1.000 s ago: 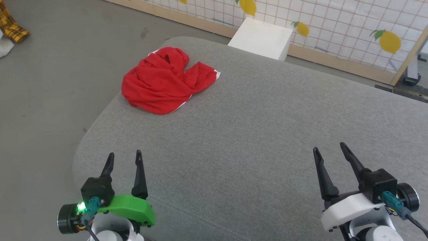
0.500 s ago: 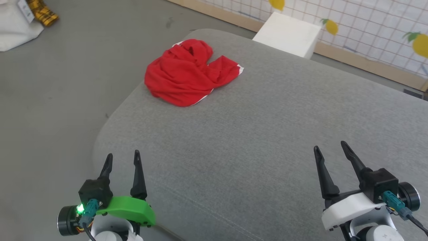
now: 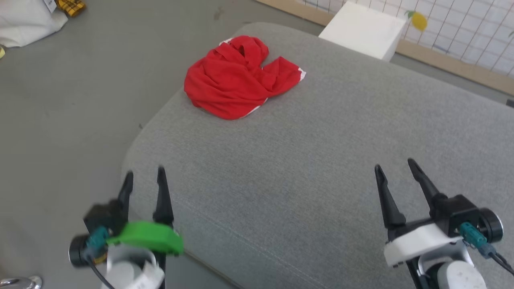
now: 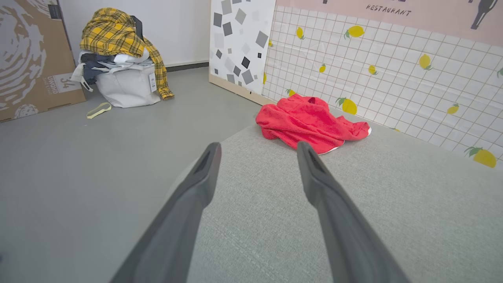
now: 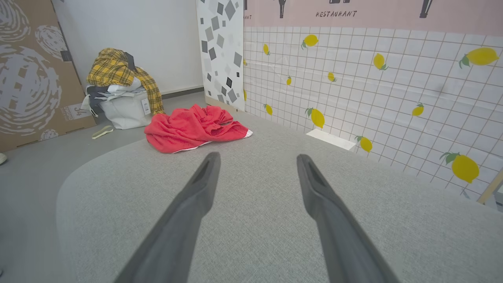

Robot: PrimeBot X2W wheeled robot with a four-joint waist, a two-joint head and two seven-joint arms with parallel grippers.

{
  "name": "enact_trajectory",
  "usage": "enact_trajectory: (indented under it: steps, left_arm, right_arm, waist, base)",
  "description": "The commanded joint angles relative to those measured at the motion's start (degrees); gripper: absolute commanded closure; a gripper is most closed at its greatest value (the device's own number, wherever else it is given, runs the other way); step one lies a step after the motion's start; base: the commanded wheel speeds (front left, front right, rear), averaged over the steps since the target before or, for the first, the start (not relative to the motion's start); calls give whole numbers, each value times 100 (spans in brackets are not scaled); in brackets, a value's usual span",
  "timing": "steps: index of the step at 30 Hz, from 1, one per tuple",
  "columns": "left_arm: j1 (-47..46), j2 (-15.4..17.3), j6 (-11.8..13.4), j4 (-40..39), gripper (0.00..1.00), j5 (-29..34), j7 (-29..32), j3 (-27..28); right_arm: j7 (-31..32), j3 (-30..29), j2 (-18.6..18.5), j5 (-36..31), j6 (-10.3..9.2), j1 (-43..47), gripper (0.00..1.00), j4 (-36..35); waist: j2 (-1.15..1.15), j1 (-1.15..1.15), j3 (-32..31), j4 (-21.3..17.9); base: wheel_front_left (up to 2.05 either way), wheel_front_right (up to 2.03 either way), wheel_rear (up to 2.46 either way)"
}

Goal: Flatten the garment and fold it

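The garment (image 3: 237, 80), bright red shorts with white side trim, lies crumpled near the far left corner of a grey padded surface (image 3: 321, 152). It also appears in the left wrist view as the garment (image 4: 306, 124) and in the right wrist view as the garment (image 5: 188, 127). My left gripper (image 3: 144, 178) hovers open over the near left edge, far short of the shorts, with nothing between its fingers. At the near right my right gripper (image 3: 395, 168) is open and empty too.
A white box (image 3: 363, 30) stands on the floor behind the surface, before a lemon-patterned grid wall (image 5: 353, 78). A white bag with a yellow plaid cloth (image 4: 122, 59) and a cardboard panel (image 4: 31, 59) sit off to the left on the grey floor.
The whole head picture has shifted, so the camera has turned leftward and down. Both grippers stay open in about the same spots; the garment lies unmoved on the surface.
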Motion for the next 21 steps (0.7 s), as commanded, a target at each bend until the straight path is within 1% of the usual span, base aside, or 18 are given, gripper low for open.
enact_trajectory:
  steps: [1, 7, 11, 12, 13, 15, 18, 20, 21]
  left_arm:
    - [-319, 41, -71, 41, 0, -163, 15, 31]
    - [-1491, 262, -287, 444, 0, -634, 468, 200]
    - [-2472, 494, -374, 865, 0, -1062, 973, 429]
    - [-2972, 691, -382, 1104, 0, -1186, 1265, 512]
    - [-3244, 821, -400, 1224, 0, -1250, 1467, 543]
    - [-3671, 983, -422, 1452, 0, -1426, 1836, 638]
    - [-4173, 1254, -347, 1732, 0, -1597, 2377, 790]
    - [-4436, 1441, -225, 1897, 0, -1701, 2760, 909]
    - [-4553, 1533, -113, 1984, 0, -1826, 3017, 1044]
  right_arm:
    - [-30, 9, 1, -26, -7, -169, 0, -56]
    - [66, 29, 2, -202, -7, -451, 0, -349]
    - [137, 113, 2, -344, -7, -749, 0, -570]
    - [146, 137, 3, -393, -7, -920, 0, -675]
    - [154, 168, 3, -414, -8, -1025, 0, -737]
    - [146, 193, 3, -434, -8, -1155, 0, -800]
    - [96, 181, 3, -439, -8, -1295, 0, -876]
    - [32, 171, 3, -423, -8, -1386, 0, -911]
    - [8, 190, 3, -386, -8, -1443, 0, -922]
  waist:
    - [0, 0, 237, -136]
    - [0, 0, 1029, -470]
    - [0, 0, 1756, -807]
    - [0, 0, 2128, -967]
    - [0, 0, 2362, -1078]
    - [0, 0, 2672, -1266]
    - [0, 0, 3078, -1520]
    - [0, 0, 3308, -1687]
    - [0, 0, 3457, -1811]
  base:
    - [0, 0, 0]
    - [0, 0, 0]
    - [0, 0, 0]
    - [0, 0, 0]
    - [0, 0, 0]
    - [0, 0, 0]
    - [0, 0, 0]
    - [0, 0, 0]
    - [0, 0, 0]
